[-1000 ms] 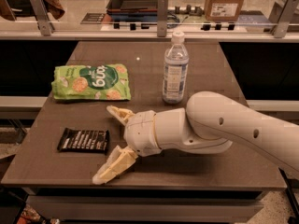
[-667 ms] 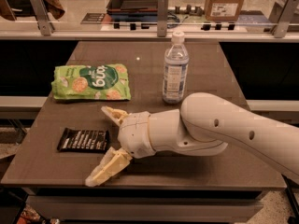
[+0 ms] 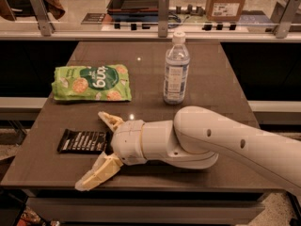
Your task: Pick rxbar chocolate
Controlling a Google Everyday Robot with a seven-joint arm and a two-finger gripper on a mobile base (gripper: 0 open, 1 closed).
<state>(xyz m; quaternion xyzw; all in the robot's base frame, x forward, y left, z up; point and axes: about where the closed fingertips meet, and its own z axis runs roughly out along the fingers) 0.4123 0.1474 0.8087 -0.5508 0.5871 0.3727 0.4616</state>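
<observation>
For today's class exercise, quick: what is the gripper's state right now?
Gripper: open, holding nothing, over the table at the right end of the rxbar chocolate.

Light: dim, with a warm amber cast overall, falling from overhead; the source is out of view.
Gripper [image 3: 90,149]: low over the near left part of the table [image 3: 211,102], spread wide. Its cream fingers [image 3: 110,120] are lit on top and shaded beneath.
Glare: one small bright spot on the tabletop just beyond the gripper, and a second farther beyond. A broad soft sheen lies on the white arm [image 3: 225,135] behind the gripper.
Shadows: a soft dark band on the tabletop under the arm and gripper.
Brightest zone: floor strip [image 3: 84,4] far beyond the gripper.
Darkest zones: black voids on either side of the table.
</observation>
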